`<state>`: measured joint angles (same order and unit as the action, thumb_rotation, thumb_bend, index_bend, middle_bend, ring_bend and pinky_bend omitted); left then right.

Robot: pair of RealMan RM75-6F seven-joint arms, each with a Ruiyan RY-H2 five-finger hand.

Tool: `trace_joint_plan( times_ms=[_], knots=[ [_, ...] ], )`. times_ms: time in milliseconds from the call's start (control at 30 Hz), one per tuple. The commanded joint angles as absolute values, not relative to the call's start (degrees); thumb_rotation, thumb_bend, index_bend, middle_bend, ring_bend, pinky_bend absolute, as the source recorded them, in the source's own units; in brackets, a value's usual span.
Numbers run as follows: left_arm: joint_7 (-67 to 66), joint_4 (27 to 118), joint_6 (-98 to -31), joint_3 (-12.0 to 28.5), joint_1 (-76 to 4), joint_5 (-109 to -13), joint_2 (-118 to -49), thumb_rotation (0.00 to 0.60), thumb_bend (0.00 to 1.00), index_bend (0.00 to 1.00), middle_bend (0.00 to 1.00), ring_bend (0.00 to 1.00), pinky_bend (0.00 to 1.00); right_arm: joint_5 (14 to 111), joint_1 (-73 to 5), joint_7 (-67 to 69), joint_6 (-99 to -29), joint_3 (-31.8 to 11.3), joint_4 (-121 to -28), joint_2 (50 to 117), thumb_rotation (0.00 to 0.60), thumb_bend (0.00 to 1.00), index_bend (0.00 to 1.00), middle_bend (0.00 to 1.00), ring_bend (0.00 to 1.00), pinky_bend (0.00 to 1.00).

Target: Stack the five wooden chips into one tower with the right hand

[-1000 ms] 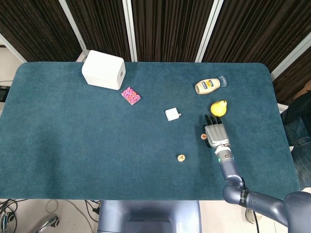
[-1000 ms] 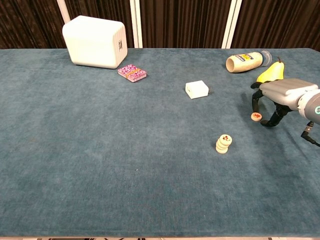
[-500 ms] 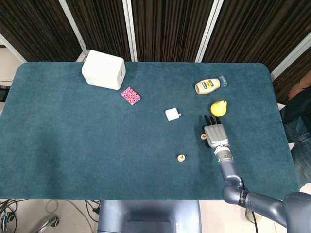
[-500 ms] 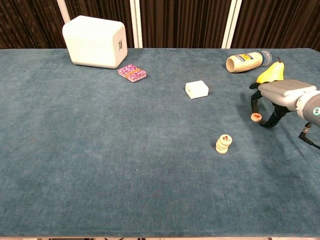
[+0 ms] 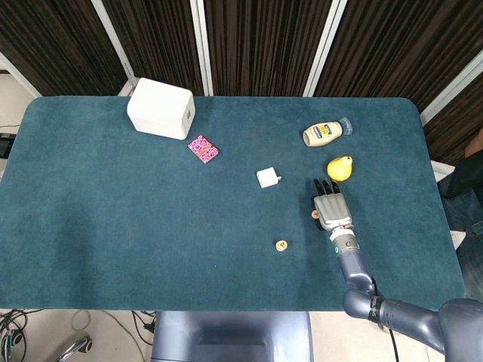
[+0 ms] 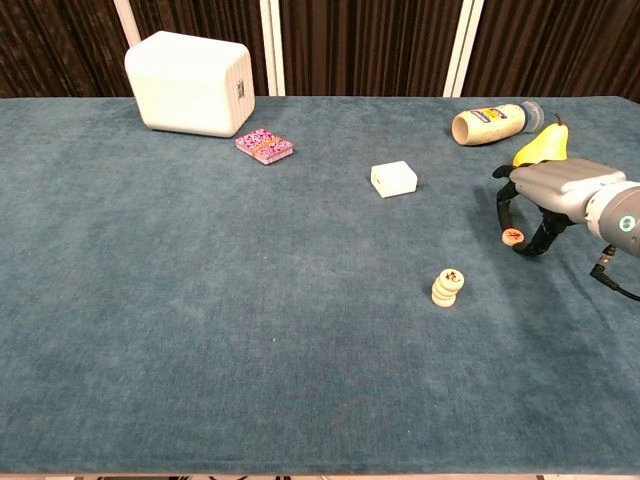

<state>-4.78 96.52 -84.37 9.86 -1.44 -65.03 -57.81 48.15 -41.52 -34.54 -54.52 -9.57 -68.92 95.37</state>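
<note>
Wooden chips are sitting in two places on the teal-felted counter [image 6: 200,330]: a short, slightly crooked tower [image 6: 447,288] is standing near the middle right, and a single loose chip [image 6: 512,236] is showing at the fingertips of the right hand [image 6: 545,195]. In the chest view the hand is arching palm-down over that chip, dark fingers [image 6: 503,205] curling down on either side of it. They seem to be pinching the chip just above the felt, though I cannot tell for certain whether it is lifted or resting. From the head view the hand [image 5: 332,209] is covering most of the spot, with the chip [image 5: 315,214] peeking out at its left edge and the tower [image 5: 281,245] lying nearer the front edge, apart from the hand.

Just behind the hand a yellow pear [image 6: 541,146] is lying close to the knuckles, and beyond it a mayonnaise bottle [image 6: 495,123] is resting on its side. A small white box [image 6: 393,178] is sitting further left, well apart from the tower. A pink patterned card pack [image 6: 264,146] and a large white box [image 6: 189,82] are occupying the far left corner. Open felt is lying between the hand and the tower. The left hand is not showing in either view.
</note>
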Motion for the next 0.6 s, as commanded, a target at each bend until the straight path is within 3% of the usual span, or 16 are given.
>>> trace_joint_plan(
  times_ms=[33,367,600],
  knots=[
    [-4.76,96.51,-84.33,9.89,-1.45,-64.95,-57.80,0.600,0.09,0.00,0.00,0.00,0.07,47.91,-41.58,-34.67,-54.44,-9.75,-68.87,95.40,0.600,0.39,0.51,0.00,0.00,0.00],
    [-4.52,96.52,-84.40,9.91,-1.38,-65.00,-57.73,0.600,0.09,0.00,0.00,0.00,0.07,49.06,-41.41,-35.40,-56.43,-10.33,-74.35,92.76,0.600,0.39,0.51,0.00,0.00,0.00],
    [-4.19,96.55,-84.22,9.80,-1.35,-65.18,-57.62,0.600,0.09,0.00,0.00,0.00,0.07,52.74,-40.39,-39.07,-60.37,-8.23,-88.86,87.01,0.600,0.39,0.51,0.00,0.00,0.00]
  ],
)
